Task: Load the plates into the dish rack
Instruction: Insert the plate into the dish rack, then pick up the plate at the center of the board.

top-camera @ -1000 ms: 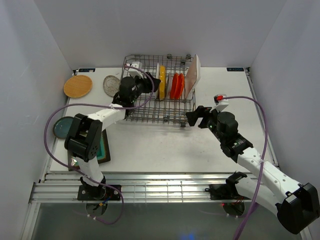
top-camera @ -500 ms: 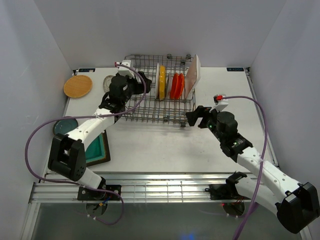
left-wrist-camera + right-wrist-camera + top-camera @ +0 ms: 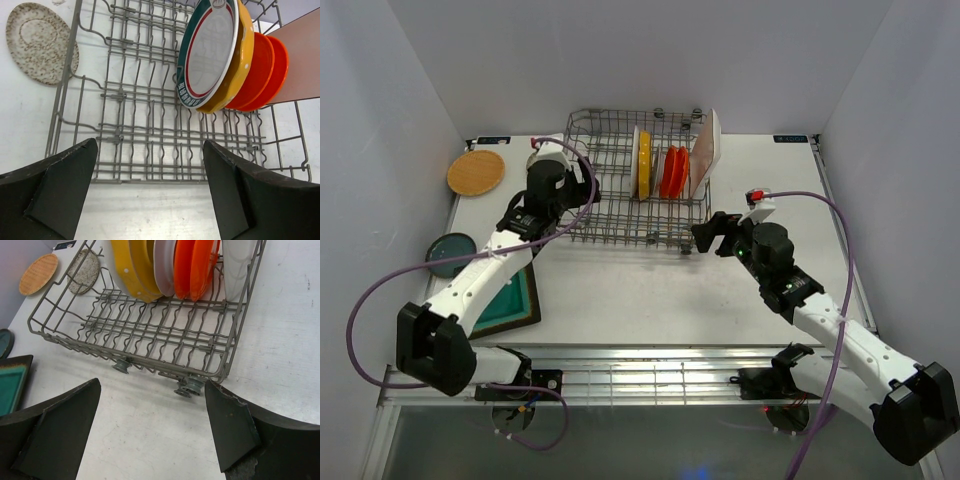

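The grey wire dish rack (image 3: 620, 215) stands at the back middle of the table. In it stand a white green-rimmed plate (image 3: 207, 50), a yellow scalloped plate (image 3: 243, 55), a pale grey plate (image 3: 165, 265), orange-red plates (image 3: 265, 67) and a white rectangular plate (image 3: 240, 265). My left gripper (image 3: 572, 180) is open and empty over the rack's left part (image 3: 150, 144). My right gripper (image 3: 705, 232) is open and empty, raised in front of the rack's right corner (image 3: 150, 385). A wooden plate (image 3: 476, 172), a dark teal plate (image 3: 452, 253) and a square teal plate (image 3: 512, 300) lie on the table at the left.
A speckled round plate (image 3: 40, 42) lies flat just left of the rack, mostly hidden behind my left wrist in the top view. The rack rests on small grey wheels (image 3: 192, 386). White walls close the table at the back and sides.
My left gripper has drawn back to the left, away from the standing plates, and its arm has swung out leftward. The right arm has not moved.
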